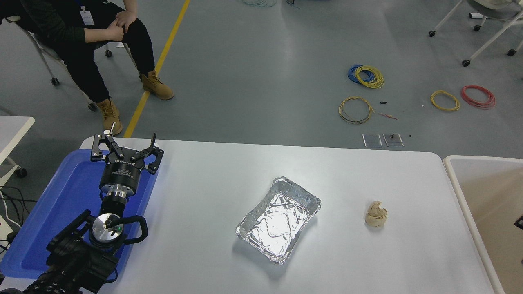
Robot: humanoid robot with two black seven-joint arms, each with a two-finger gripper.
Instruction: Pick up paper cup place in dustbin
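The paper cup is out of view. The dustbin (457,185), with its white rounded rim and tan inside, stands off the table's right end and is cut by the picture's edge. A small black piece of my right gripper (519,222) shows at the right edge over the bin's inside; too little of it shows to read its state. My left gripper (124,143) is parked open above the blue tray (69,196) at the lower left, with nothing in it.
A crinkled foil tray (278,219) lies mid-table. A crumpled beige paper ball (376,214) sits to its right. A seated person (81,41) is at the far left, beyond the table. Wire coils (366,76) lie on the floor.
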